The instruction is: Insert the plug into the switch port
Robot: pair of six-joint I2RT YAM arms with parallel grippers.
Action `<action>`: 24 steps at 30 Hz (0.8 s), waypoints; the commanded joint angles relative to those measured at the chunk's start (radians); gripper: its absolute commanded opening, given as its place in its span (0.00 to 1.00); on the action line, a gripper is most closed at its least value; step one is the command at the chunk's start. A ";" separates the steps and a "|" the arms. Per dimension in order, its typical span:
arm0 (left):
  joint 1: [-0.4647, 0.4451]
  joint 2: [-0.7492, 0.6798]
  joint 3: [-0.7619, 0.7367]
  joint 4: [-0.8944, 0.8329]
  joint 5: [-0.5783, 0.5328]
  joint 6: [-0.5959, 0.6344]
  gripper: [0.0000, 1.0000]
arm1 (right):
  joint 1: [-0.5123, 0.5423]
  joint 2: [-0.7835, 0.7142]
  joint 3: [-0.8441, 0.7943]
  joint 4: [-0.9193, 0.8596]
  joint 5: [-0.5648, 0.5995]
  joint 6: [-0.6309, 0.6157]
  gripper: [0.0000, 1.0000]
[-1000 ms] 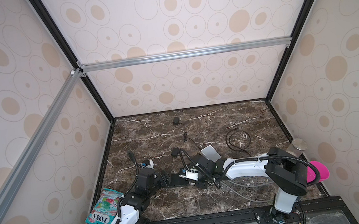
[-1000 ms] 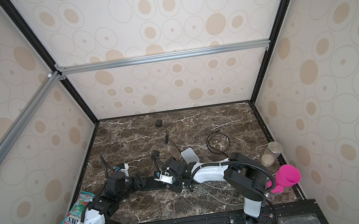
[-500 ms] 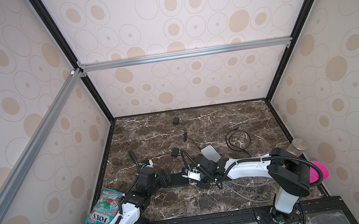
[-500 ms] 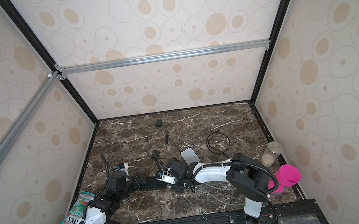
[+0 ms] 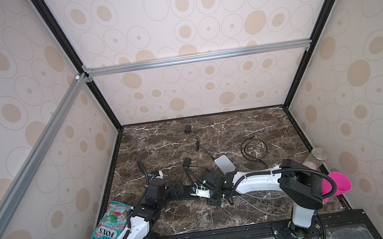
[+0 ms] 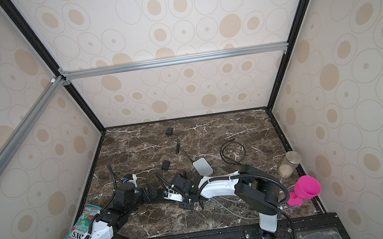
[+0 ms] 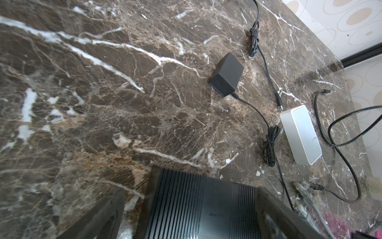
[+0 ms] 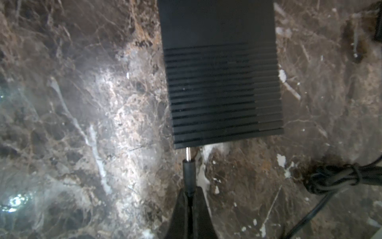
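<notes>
The switch (image 8: 221,82) is ribbed black; the table (image 7: 103,103), white-veined brown marble.

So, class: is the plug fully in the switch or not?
Not fully in: bare metal of the plug shows between its sleeve and the switch edge, with the right claw shut on the sleeve.

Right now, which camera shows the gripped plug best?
The right wrist view: the plug sits close up, pinched by the right gripper, tip at the switch edge. The left wrist view shows the switch, not this plug; both top views leave it too small to see.
</notes>
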 commanded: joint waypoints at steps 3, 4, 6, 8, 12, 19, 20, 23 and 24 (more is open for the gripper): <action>0.009 -0.006 -0.004 0.014 -0.019 -0.013 0.98 | 0.010 -0.044 -0.025 0.036 0.008 -0.005 0.00; 0.009 -0.002 -0.009 0.022 -0.011 -0.009 0.94 | 0.010 -0.043 -0.028 0.035 0.018 -0.004 0.00; 0.009 0.006 -0.017 0.042 0.005 -0.006 0.86 | 0.009 -0.039 -0.030 0.029 0.029 -0.002 0.00; 0.009 0.023 -0.021 0.053 0.012 -0.004 0.77 | 0.006 -0.037 -0.036 0.035 0.030 0.006 0.00; 0.009 0.067 -0.025 0.063 0.017 0.000 0.65 | -0.010 -0.044 -0.062 0.068 0.008 0.042 0.00; 0.009 0.099 -0.043 0.085 0.007 -0.008 0.59 | -0.037 -0.015 -0.023 0.029 -0.028 0.041 0.00; 0.009 0.103 -0.047 0.098 0.022 -0.007 0.58 | -0.038 -0.014 -0.022 0.030 -0.032 0.042 0.00; 0.009 0.122 -0.054 0.145 0.079 0.013 0.57 | -0.043 -0.007 -0.020 0.037 -0.032 0.047 0.00; 0.009 0.129 -0.054 0.159 0.099 0.021 0.56 | -0.045 -0.004 -0.018 0.035 -0.033 0.050 0.00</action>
